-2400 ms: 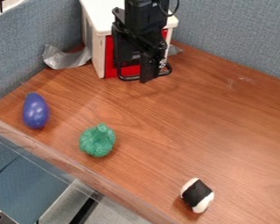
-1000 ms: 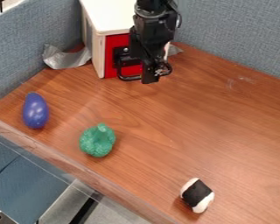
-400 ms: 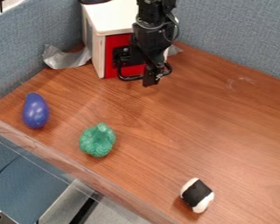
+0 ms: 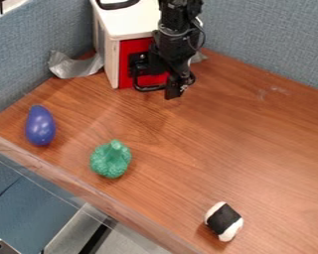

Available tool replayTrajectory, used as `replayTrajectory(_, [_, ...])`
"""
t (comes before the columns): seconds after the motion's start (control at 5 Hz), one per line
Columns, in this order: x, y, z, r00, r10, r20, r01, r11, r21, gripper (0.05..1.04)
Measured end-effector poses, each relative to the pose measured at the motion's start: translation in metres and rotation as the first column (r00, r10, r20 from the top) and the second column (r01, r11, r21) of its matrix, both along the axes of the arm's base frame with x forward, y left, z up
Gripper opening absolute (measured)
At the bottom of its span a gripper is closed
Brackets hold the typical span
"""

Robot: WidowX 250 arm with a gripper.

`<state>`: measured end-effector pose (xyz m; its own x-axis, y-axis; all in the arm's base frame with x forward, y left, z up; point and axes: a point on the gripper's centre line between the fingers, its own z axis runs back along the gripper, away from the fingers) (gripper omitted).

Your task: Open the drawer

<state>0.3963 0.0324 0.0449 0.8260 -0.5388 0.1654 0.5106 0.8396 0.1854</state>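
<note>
The black gripper (image 4: 175, 88) hangs at the upper middle of the camera view, in front of the right part of the white cabinet (image 4: 128, 17). The cabinet's red drawer front (image 4: 129, 48) looks flush with the cabinet body, so the drawer stands closed. A black handle (image 4: 146, 89) curves out at its lower edge; the gripper overlaps the handle's right part. Whether the two touch cannot be told, and the right side of the drawer front is hidden behind the arm.
A purple eggplant toy (image 4: 40, 125) lies at the left, with a green broccoli-like toy (image 4: 111, 159) nearer the middle. Toward the lower right sits a black-and-white toy (image 4: 224, 222). Silver tape (image 4: 76, 66) is beside the cabinet, and blue-grey partitions (image 4: 268, 39) stand behind the wooden table (image 4: 241, 144).
The gripper has shifted a little to the right and slightly down, uncovering more of the red drawer front. A black cable or loop has come into view above the cabinet top. The drawer has not moved.
</note>
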Motion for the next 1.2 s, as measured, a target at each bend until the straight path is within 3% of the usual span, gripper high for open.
replayTrajectory(0.4, [0.001, -0.003, 0.001, 0.999, 0.041, 0.001, -0.041, 0.999, -0.033, 0.369])
replayTrajectory(0.6, [-0.002, -0.011, -0.001, 0.999, 0.032, -0.008, -0.033, 0.998, -0.049, 0.171])
replayTrajectory(0.8, [-0.008, -0.022, -0.003, 1.0, 0.017, -0.022, -0.019, 0.997, -0.068, 0.122])
replayTrajectory(1.2, [-0.019, -0.05, -0.003, 0.999, -0.005, -0.05, -0.001, 0.992, -0.125, 0.115])
